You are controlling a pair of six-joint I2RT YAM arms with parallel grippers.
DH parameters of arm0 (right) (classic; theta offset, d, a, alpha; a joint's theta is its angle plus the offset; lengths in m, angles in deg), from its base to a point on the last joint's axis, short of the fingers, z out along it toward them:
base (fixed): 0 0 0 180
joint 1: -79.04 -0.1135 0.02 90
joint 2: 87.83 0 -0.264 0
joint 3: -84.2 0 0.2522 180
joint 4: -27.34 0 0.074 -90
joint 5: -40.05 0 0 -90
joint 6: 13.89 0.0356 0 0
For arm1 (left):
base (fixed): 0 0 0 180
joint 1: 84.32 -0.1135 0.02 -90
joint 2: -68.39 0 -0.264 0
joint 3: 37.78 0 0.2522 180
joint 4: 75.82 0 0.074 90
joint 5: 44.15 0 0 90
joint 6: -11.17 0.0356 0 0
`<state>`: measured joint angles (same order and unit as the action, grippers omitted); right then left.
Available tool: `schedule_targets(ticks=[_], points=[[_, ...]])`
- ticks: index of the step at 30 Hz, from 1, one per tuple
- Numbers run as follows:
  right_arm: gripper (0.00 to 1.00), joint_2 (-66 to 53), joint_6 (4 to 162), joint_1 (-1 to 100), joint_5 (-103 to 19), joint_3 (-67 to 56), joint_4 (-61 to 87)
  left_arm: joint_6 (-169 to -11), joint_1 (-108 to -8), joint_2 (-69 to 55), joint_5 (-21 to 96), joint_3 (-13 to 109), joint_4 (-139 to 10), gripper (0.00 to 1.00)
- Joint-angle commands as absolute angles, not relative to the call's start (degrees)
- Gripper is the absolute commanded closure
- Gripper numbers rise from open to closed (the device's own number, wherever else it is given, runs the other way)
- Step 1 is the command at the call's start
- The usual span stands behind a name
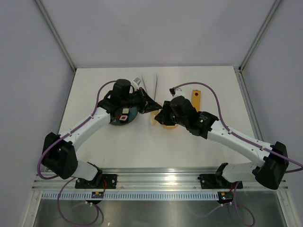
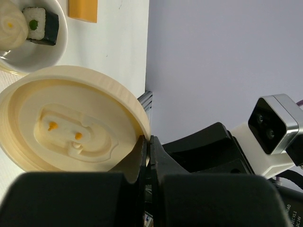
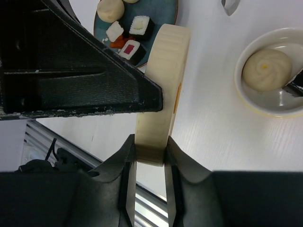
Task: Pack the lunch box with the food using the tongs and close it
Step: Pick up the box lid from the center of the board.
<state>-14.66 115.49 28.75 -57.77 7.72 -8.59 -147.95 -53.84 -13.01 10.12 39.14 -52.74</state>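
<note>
The left tool [image 2: 147, 144] was shut narrow on the rim of the cream lid [image 2: 71, 118], pinching its thin edge between the two black fingers. The lid stood on edge above the counter [image 1: 142, 146], its hollow underside with two small orange specks turned toward the left wrist camera. The right tool [image 3: 150, 152] had its fingers pressed against the same lid from either side, gripping it across its thickness at the part nearest its own camera. So both tools held the lid at once, and they met near the middle of the counter.

Just beside the lid sat the open cream tub [image 3: 239, 78]. It held one pale bun [image 3: 266, 70] with a tiny yellow dot on top, and a dark-wrapped sushi piece [image 2: 41, 26]. On the other side, beneath the left arm, lay the teal plate [image 3: 166, 10], carrying more buns [image 3: 110, 9] and several sushi rolls [image 3: 141, 27]. The orange block [image 1: 195, 100] lay beyond the tub, toward the far edge. The silvery tongs [image 1: 155, 84] rested on the counter farther back, apart from both tools.

A small label on the right arm showed print too fine to read, and no other writing could be made out.

The counter was a plain off-white board. Pale lavender-grey walls enclosed it on three sides, with metal strips in the corners. An aluminium rail [image 1: 161, 182] ran along the near edge under the arm bases, and purple cables looped from both arms.
</note>
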Motion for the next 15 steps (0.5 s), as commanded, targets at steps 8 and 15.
schedule_targets(ticks=[8, 15], points=[[1.00, -15.49, 118.91, 28.68, -64.45, 2.94, -13.13, -144.14, -53.73, -9.83, 10.33, 39.52, -53.63, 0.39], [1.00, -16.37, 123.21, 28.68, -69.19, 1.27, -20.94, -133.16, -54.00, -7.38, 18.06, 46.63, -41.42, 0.06]])
